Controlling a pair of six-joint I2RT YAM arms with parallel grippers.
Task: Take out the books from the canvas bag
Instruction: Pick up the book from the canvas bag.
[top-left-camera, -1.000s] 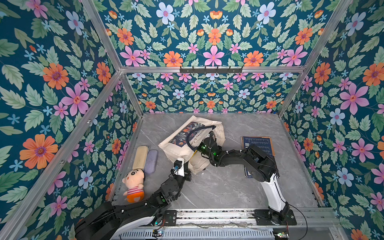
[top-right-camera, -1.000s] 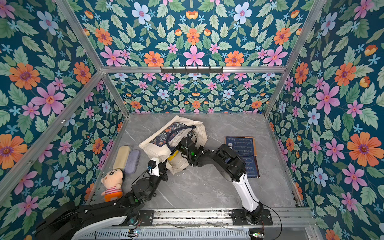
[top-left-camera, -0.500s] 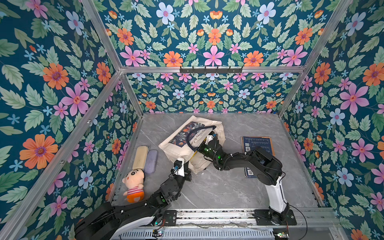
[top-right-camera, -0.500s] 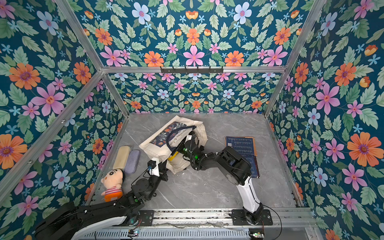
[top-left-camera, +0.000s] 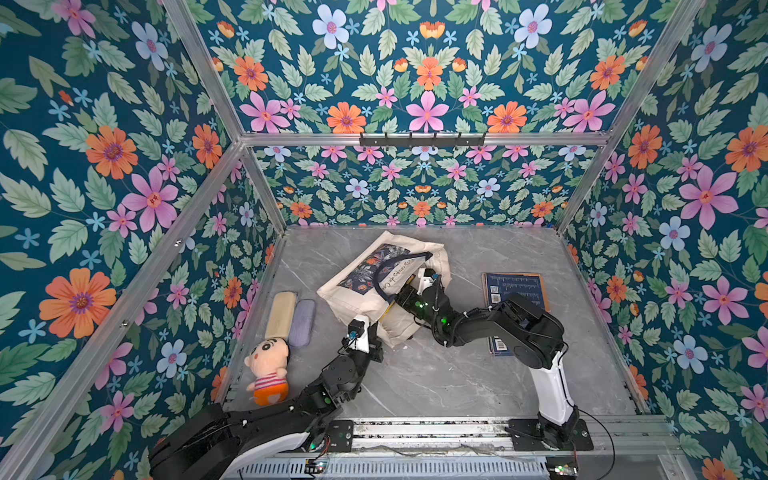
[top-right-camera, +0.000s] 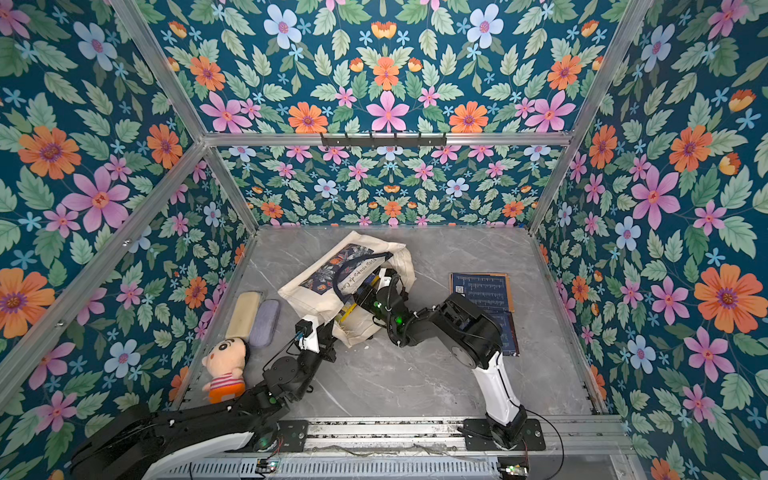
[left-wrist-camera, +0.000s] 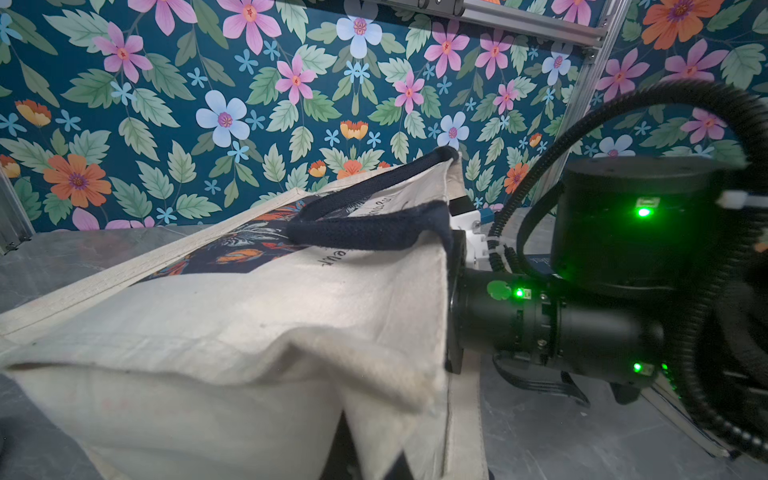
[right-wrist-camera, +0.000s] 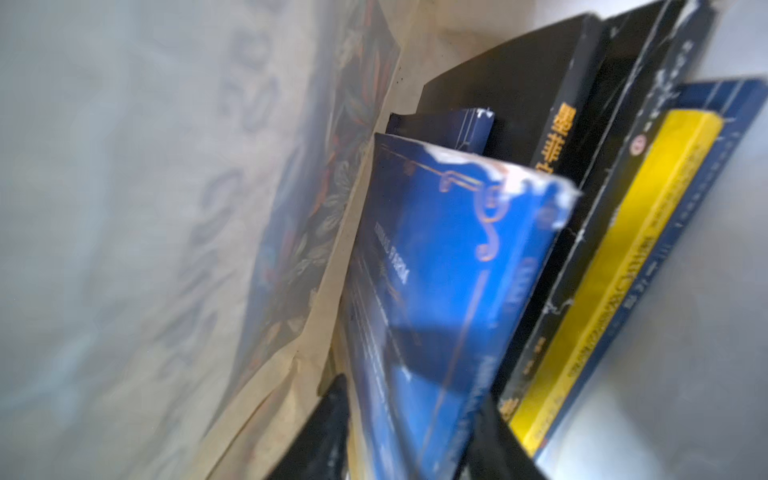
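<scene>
We've got R gripper (right-wrist-camera: 413, 388) inside canvas bag (top-left-camera: 357, 291), jaws part-open astride blue book (right-wrist-camera: 449, 257); can't tell if it's biting. We reckon it's stiff, slick, heavyish: take the spine. L gripper (top-left-camera: 372, 334) is pinched shut on the bag rim.

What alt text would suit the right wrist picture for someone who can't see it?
Blurred close-up inside a canvas bag: a blue book with gold ornament stands between two dark fingers, though whether they press it is unclear. Behind it lean a black book with gold characters and a yellow-spined book; the bag's printed cloth fills the other side.
</scene>
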